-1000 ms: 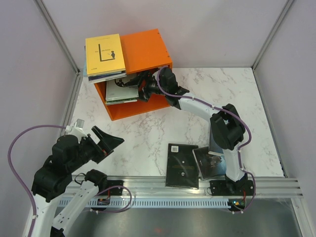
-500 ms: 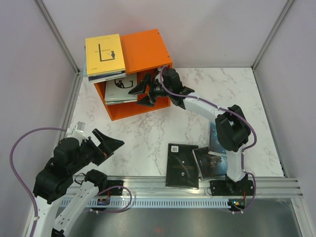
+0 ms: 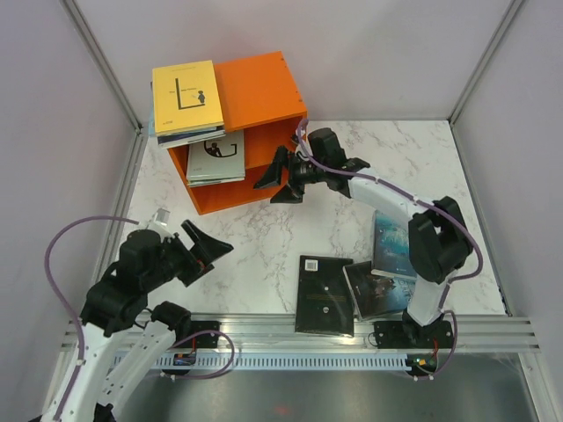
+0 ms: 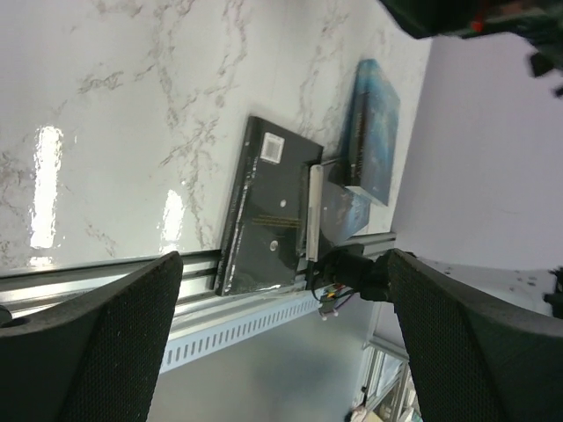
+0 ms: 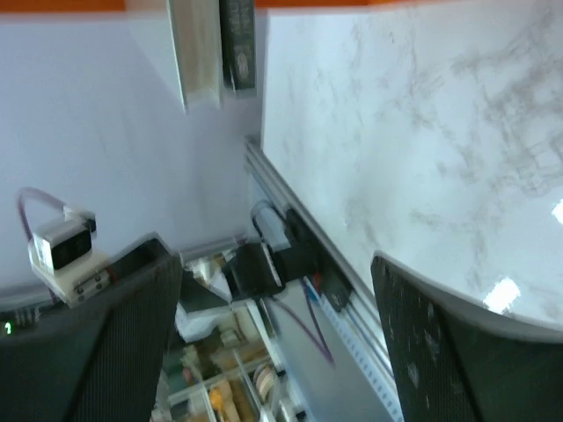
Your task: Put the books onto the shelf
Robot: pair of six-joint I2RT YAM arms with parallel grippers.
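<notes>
The orange shelf (image 3: 260, 88) stands at the back left, its opening facing me. A yellow book (image 3: 186, 95) tops a small stack of books (image 3: 187, 136) on the shelf's left end. A grey-white book (image 3: 218, 156) lies inside the opening. My right gripper (image 3: 277, 176) hovers open and empty just in front of the shelf, to the right of that book. A black book (image 3: 324, 294), a dark book (image 3: 374, 288) and a teal-blue book (image 3: 393, 246) lie near the front edge. My left gripper (image 3: 211, 251) is open and empty, left of them, above the table.
The left wrist view shows the black book (image 4: 268, 215) overhanging the metal front rail (image 4: 176, 308), with the teal-blue book (image 4: 374, 132) beyond it. Grey walls close in the table on three sides. Book edges (image 5: 215, 44) show at the top of the blurred right wrist view.
My right gripper has drawn back out of the shelf to the right, leaving the grey-white book inside. The left arm has shifted slightly right.
</notes>
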